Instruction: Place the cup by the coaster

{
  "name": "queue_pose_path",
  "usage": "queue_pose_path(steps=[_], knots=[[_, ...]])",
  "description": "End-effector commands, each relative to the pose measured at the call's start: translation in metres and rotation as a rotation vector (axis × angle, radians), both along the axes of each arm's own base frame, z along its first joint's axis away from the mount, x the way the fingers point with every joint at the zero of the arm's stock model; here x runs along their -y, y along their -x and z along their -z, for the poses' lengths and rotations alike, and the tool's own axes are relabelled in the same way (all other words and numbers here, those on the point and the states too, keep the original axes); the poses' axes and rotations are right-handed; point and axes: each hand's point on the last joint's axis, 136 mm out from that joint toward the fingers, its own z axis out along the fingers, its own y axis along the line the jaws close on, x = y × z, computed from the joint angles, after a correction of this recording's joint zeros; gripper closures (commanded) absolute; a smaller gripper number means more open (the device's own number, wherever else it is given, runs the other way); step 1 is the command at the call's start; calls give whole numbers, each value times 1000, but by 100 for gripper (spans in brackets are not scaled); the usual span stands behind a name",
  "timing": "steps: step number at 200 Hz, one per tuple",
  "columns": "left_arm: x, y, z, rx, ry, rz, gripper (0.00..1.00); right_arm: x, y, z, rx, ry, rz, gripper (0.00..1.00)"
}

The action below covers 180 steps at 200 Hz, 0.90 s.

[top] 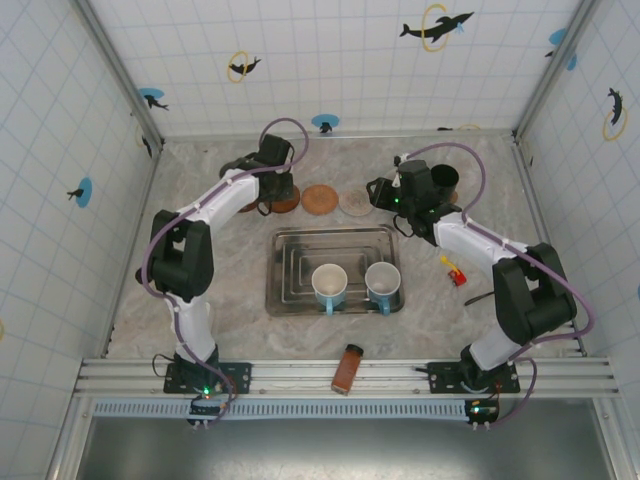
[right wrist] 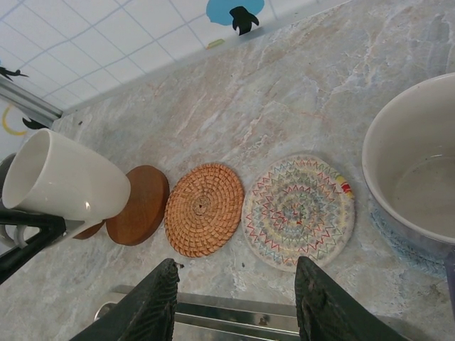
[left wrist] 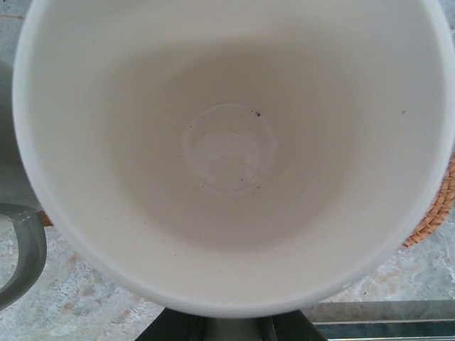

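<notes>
Cup (right wrist: 64,181) hangs tilted with its base over the left edge of the wood coaster (right wrist: 142,204), left gripper (left wrist: 231,328) pinching its handle, likely lining up the set-down beside it, while right gripper (right wrist: 236,263) sits half-spread and empty right of that coaster, clear of the drop.

I see the cup (right wrist: 64,181) in plain white, cream inside, and the counter (right wrist: 298,85) marbled in grey and beige. The dark brown coaster (right wrist: 142,206) shows wood grain, the orange woven coaster (right wrist: 204,209) a spiral weave, and the pale coaster (right wrist: 298,212) multicoloured zigzag rings. My feed shows white wall tiles (right wrist: 142,35) with blue discs and black dolphins.
</notes>
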Motion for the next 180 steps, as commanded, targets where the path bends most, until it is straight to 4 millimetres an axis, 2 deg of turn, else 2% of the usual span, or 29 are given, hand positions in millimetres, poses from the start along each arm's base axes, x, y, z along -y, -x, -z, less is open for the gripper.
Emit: queue_pose_path(steps=[1, 180], knots=[[-1, -12, -1, 32, -9, 9, 100, -6, -14, -24, 58, -32, -1, 54], [-7, -9, 11, 6, -34, -6, 100, -7, -14, -23, 52, -32, -5, 54]])
